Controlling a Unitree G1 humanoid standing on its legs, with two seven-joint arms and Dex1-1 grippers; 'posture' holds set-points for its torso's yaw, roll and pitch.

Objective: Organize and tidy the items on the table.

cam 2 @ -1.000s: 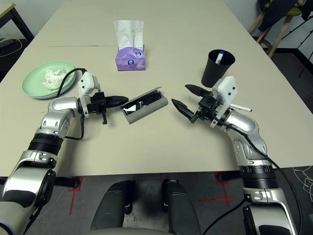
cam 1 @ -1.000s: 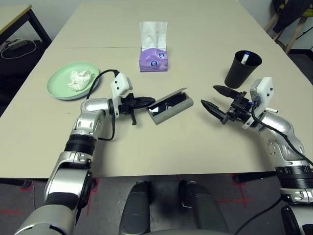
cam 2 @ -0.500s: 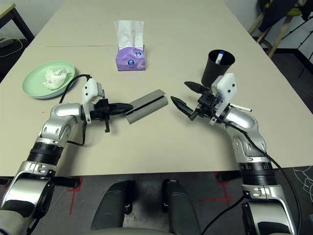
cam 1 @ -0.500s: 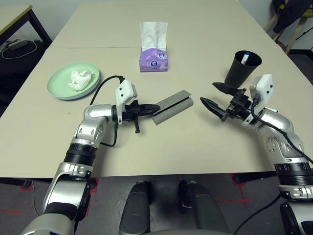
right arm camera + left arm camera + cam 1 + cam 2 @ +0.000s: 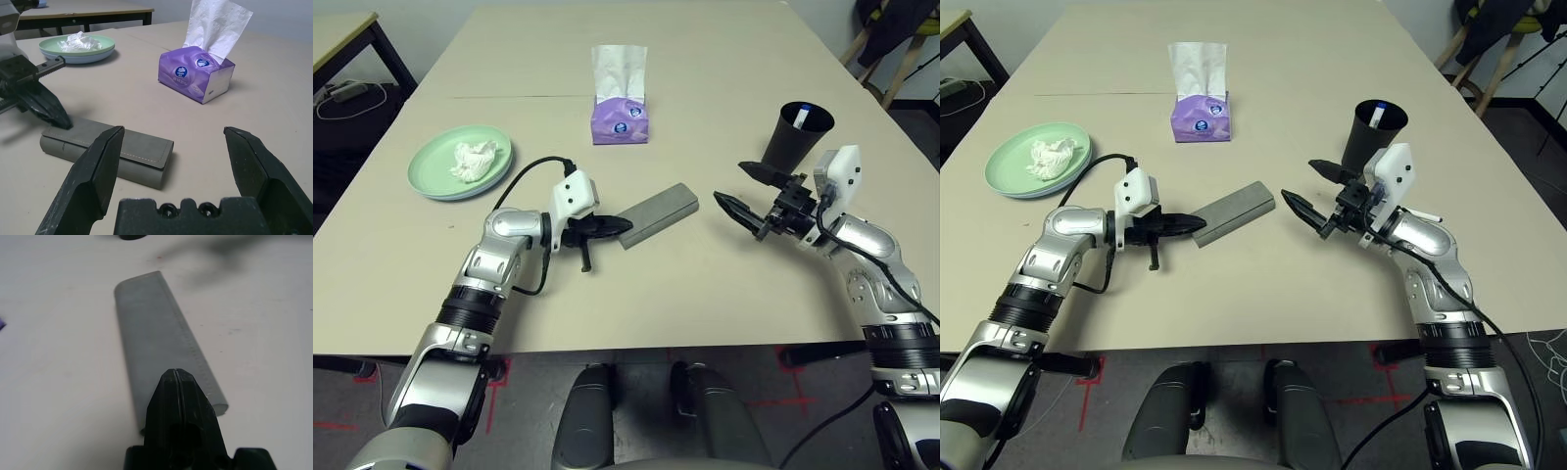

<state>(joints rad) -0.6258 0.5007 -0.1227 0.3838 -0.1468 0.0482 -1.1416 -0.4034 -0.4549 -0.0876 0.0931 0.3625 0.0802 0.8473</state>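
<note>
Floor [image 5: 352, 127]: dark, red tape marks near the front.
Side table [image 5: 342, 29]: beige top, black legs, far left.
Chair [image 5: 901, 49]: wooden legs, far right.

Colours on the pale beige table [image 5: 724, 59]

The closed glasses case [image 5: 656, 213] was plain grey with a fine line of lighter stitching along its flap. The tissue box [image 5: 620, 119] was purple with small round blue-and-white marks, a white tissue standing from its top. The stacked round plates [image 5: 433, 174] were light green over light blue, and a crumpled tissue [image 5: 473, 159] on them was white. The cup [image 5: 795, 139] was black, a pen [image 5: 802, 116] in it white with a blue tip. Both grippers' fingers [image 5: 100, 171] were black, on silver arms with white wrist housings.
</note>
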